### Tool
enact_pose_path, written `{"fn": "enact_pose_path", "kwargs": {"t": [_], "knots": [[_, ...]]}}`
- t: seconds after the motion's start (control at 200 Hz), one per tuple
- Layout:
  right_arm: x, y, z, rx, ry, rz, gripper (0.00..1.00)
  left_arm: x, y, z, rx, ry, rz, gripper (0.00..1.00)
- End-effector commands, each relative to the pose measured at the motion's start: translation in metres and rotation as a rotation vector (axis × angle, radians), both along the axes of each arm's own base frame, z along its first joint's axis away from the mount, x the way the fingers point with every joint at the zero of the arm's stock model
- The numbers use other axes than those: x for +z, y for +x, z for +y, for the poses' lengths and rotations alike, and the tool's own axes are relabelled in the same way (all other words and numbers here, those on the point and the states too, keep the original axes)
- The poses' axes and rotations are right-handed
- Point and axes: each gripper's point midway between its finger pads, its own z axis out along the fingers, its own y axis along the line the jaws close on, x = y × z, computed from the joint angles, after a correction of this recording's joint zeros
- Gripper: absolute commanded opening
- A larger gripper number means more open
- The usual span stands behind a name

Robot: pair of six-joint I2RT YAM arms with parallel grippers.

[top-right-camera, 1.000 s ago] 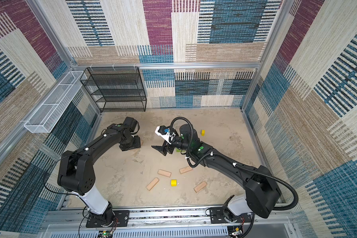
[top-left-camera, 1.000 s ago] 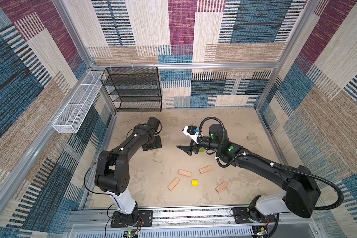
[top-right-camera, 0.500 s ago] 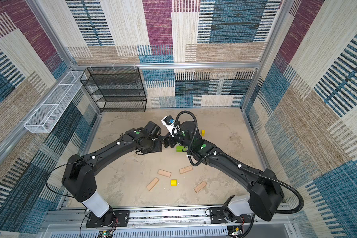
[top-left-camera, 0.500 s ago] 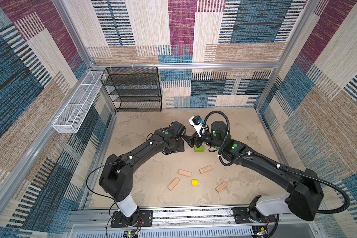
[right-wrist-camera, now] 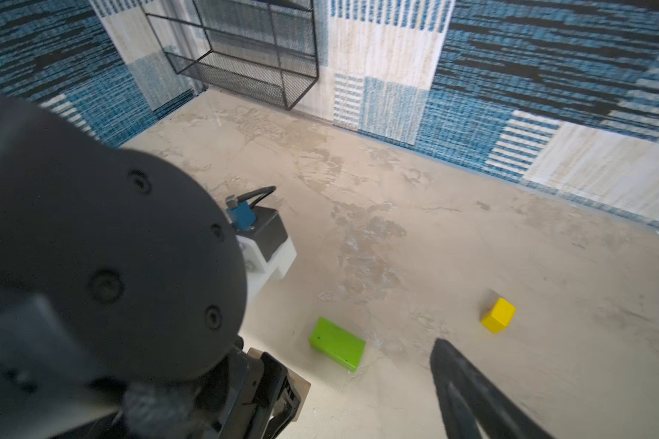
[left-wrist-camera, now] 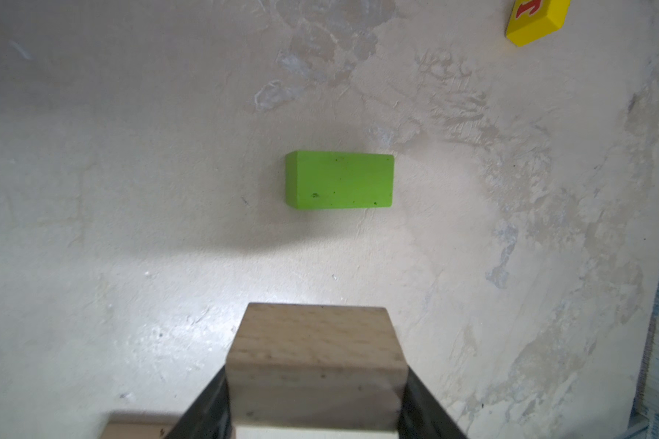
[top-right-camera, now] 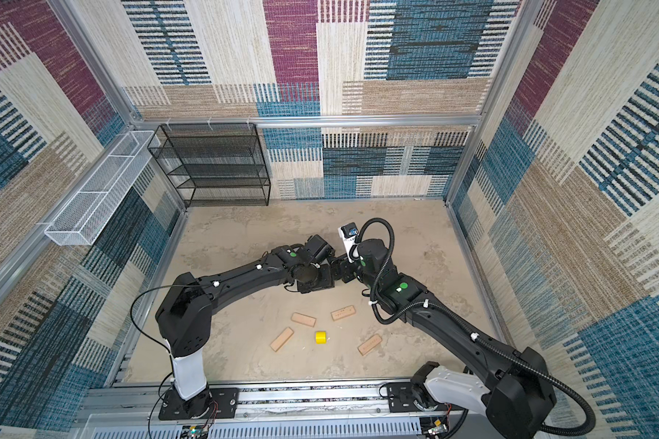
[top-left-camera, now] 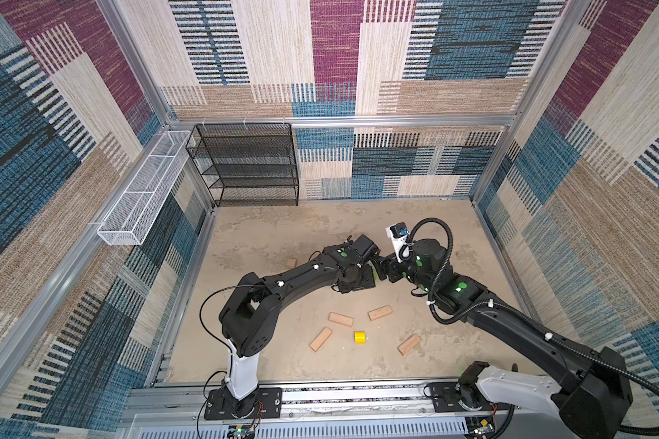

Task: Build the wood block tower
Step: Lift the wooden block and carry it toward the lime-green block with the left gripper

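1. My left gripper (left-wrist-camera: 314, 380), jaws partly spread, clamps a tan block (left-wrist-camera: 314, 342).
2. My right gripper (top-left-camera: 383, 268) stands wide open beside it.
3. The green brick (left-wrist-camera: 339, 179) lies flat mid-table, just beyond the block.
4. Four planks (top-left-camera: 340, 319) and a yellow piece (top-left-camera: 359, 337) lie near the table's (top-left-camera: 282, 235) front edge.

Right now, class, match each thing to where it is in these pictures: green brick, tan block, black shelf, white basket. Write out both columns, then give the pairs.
Things
1. green brick
2. tan block
3. black shelf
4. white basket

Places
A. hanging on a side wall, off the floor
B. lying free on the floor
C. gripped in the left jaws
D. against the back wall

Pairs: 1-B, 2-C, 3-D, 4-A
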Motion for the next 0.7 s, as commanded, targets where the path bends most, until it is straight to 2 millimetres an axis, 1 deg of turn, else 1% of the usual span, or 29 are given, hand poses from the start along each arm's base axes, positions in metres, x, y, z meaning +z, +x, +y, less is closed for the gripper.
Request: {"fn": "enact_pose_path", "kwargs": {"t": [0.0,0.15,0.29,0.421,0.571,0.696], "knots": [[0.040,0.012,-0.015,-0.105,0.112,-0.116,0.89,-0.012,-0.008,0.000,0.012,0.022,0.057,0.52],[0.040,0.010,-0.033,-0.167,0.104,-0.112,0.89,-0.020,-0.006,-0.002,0.025,0.030,0.073,0.52],[0.047,0.005,-0.045,-0.203,0.120,-0.140,0.89,-0.030,-0.010,-0.004,0.041,0.026,0.114,0.52],[0.059,0.000,-0.059,-0.249,0.146,-0.185,0.88,-0.042,-0.013,-0.005,0.058,0.035,0.152,0.53],[0.066,-0.005,-0.066,-0.267,0.149,-0.215,0.88,-0.045,-0.009,-0.006,0.058,0.053,0.150,0.53],[0.068,-0.008,-0.069,-0.261,0.145,-0.225,0.89,-0.043,-0.004,-0.007,0.054,0.062,0.140,0.53]]}}
